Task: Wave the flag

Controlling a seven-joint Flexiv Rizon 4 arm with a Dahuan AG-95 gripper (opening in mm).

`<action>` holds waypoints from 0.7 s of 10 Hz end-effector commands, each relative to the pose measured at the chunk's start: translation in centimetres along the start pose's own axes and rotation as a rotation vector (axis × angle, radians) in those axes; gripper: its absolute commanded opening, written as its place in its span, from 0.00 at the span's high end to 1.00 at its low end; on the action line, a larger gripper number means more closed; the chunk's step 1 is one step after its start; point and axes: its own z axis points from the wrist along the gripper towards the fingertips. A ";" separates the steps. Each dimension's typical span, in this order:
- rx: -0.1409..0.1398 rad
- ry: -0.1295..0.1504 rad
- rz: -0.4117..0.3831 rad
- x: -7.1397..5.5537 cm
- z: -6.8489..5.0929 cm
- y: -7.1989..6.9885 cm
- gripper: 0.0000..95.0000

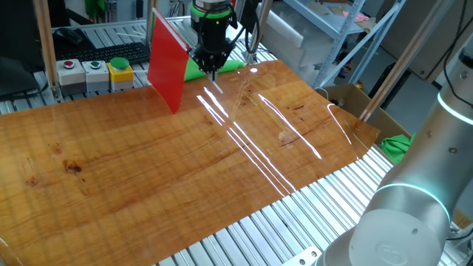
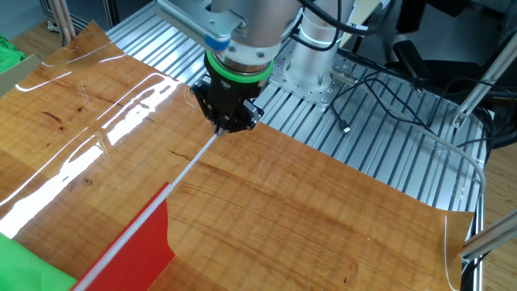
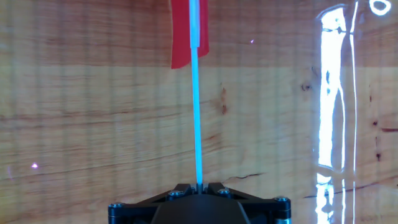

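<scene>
Flag (image 1: 167, 60) in one fixed view: red cloth panel, flat and bright, hanging off the far end of a thin white stick above the far part of the wooden worktop (image 1: 148, 177). Held by the black end effector (image 1: 211, 68), clenched on the stick's other end. Green cloth (image 1: 214, 66) on the worktop just behind it, button box (image 1: 96, 74) off to the left.

Seen from the other fixed view: end effector (image 2: 229, 125) pointing down and toward the camera, thin white stick running from its tip diagonally to the lower left, red cloth (image 2: 141, 255) attached along the stick's far stretch, hanging over the worktop (image 2: 323, 218). Green cloth (image 2: 24, 267) at the bottom left corner.

Hand view: stick rising straight up from between the closed fingers (image 3: 180, 190), bluish-white, with red cloth (image 3: 186, 31) at the top edge, mostly left of the stick. Wood grain of the worktop (image 3: 93, 112) behind, bright glare stripe on the right.
</scene>
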 end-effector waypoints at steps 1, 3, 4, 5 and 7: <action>-0.503 0.076 0.285 0.3 0.0 0.2 1.00; -0.558 0.093 0.310 0.3 0.0 0.4 1.00; -0.582 0.098 0.320 0.3 0.0 0.4 1.00; -0.583 0.098 0.321 0.4 0.0 0.5 1.00; -0.574 0.093 0.312 0.6 -0.1 0.7 1.00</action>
